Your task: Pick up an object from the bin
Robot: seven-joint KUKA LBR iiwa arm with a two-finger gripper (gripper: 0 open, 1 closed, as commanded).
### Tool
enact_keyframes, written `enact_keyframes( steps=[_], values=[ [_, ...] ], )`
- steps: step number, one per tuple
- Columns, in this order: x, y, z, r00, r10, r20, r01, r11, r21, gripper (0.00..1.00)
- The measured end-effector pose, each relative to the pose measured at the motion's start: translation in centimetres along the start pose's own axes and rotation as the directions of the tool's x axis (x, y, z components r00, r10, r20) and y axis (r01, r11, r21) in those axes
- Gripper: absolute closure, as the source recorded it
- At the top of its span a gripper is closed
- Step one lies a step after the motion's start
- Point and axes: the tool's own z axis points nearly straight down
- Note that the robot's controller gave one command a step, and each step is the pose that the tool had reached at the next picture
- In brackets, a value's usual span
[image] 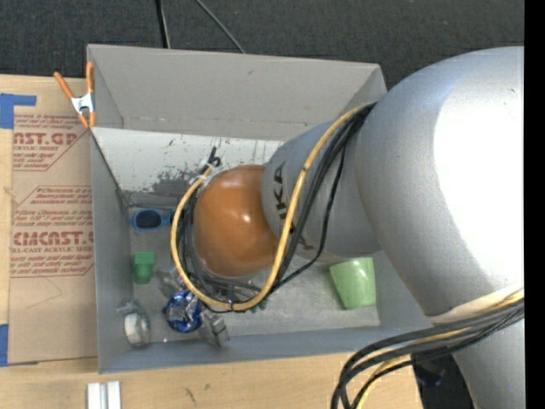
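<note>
My gripper [209, 320] reaches down from under the orange dome into the bin's front left part. Right beside it, touching or nearly so, lies a crumpled blue shiny thing [180, 312]. A small grey round thing [134, 327] sits further left, in the front left corner. A small green block [142, 267] stands behind these along the left wall. Whether anything is held is hidden by the dome and cables.
A blue oval thing [147, 220] lies near the left wall further back. A light green cup [353, 281] lies on its side at the front right. The arm and its dome cover the bin's middle and right.
</note>
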Motion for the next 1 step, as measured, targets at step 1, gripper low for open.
enact_keyframes(
  steps=[1],
  values=[
    [-0.09,-0.08,-0.08,1.000,0.001,0.003,-0.001,1.000,0.001,1.00]
  ],
)
